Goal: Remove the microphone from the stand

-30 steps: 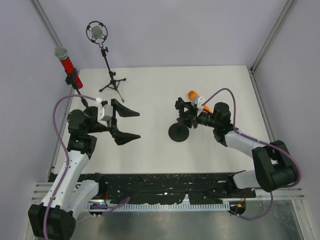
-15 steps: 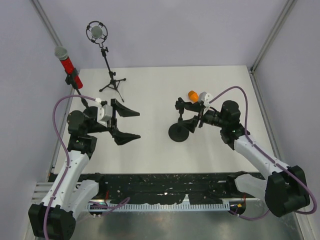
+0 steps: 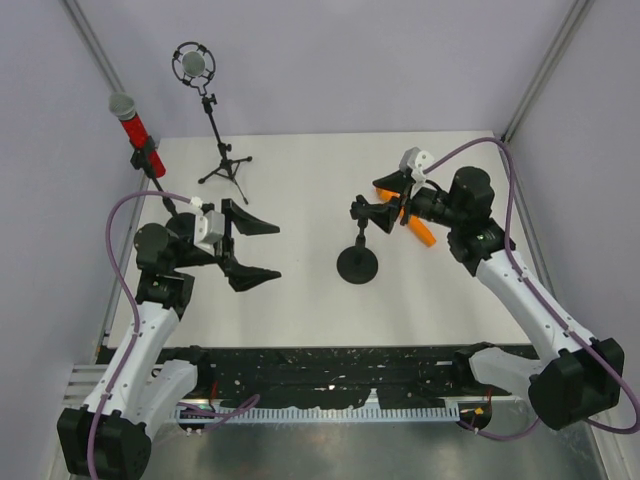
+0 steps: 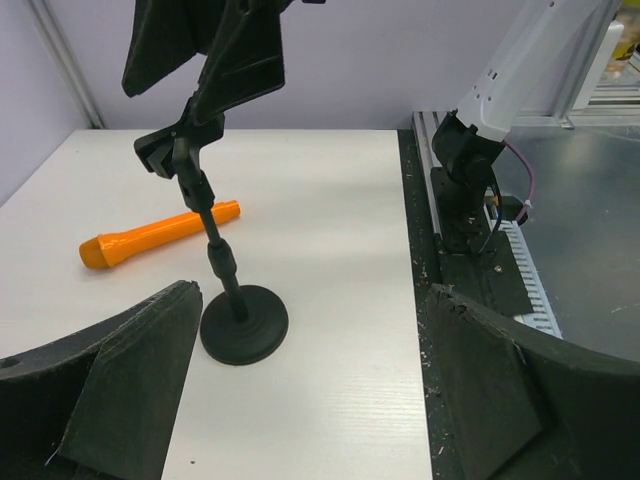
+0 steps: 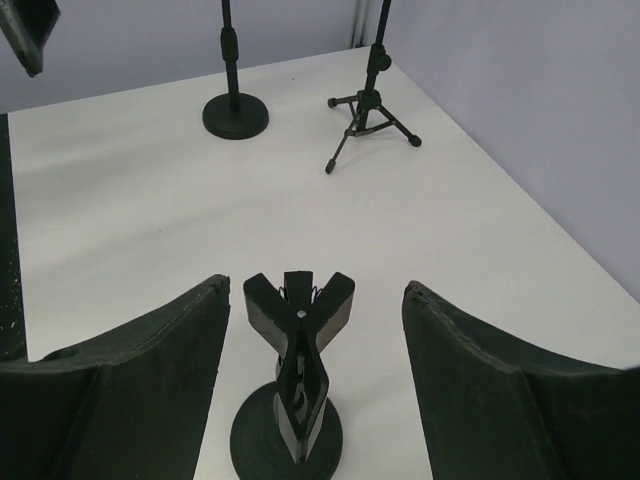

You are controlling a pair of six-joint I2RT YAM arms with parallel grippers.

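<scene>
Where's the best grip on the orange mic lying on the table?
Take the orange microphone around mid-body, coming straight down from above and squeezing across its width. It lies flat on the table, a slim tapered cylinder, beside the stand with its top side free.

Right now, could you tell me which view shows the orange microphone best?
Left wrist: the microphone lies almost whole on the table, only the stand's pole crossing it. The top view shows just two orange bits around the right gripper. The right wrist view misses it.
</scene>
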